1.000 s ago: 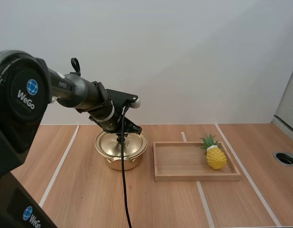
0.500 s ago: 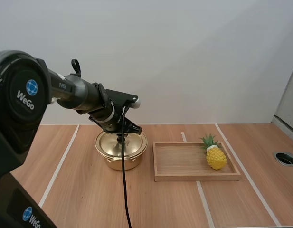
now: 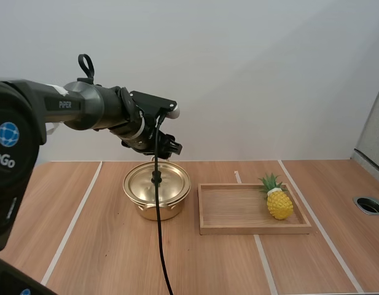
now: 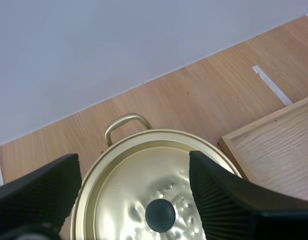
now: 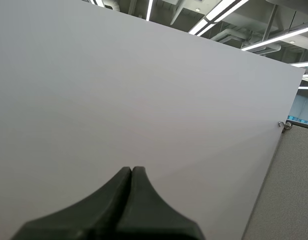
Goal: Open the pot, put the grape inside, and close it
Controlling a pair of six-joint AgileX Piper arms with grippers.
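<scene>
The left gripper's [image 4: 133, 190] jaws are spread wide above the lid's [image 3: 157, 184] knob [image 4: 160, 215], nothing held; the right gripper's [image 5: 132, 172] are pressed together, empty. The pot [image 3: 156, 208] stands shut on the table [image 3: 103, 246], so closing is judged done: the gripper has let go of the knob and is rising away. A pineapple [image 3: 279, 203] lies in the wooden tray [image 3: 253, 230] alongside, clear of the path.

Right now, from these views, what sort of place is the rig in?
Most likely a lab test bench, not a kitchen: a wooden table marked off with white tape lines, a plain wall behind, and staged props, a pot and a pineapple in a tray.
</scene>
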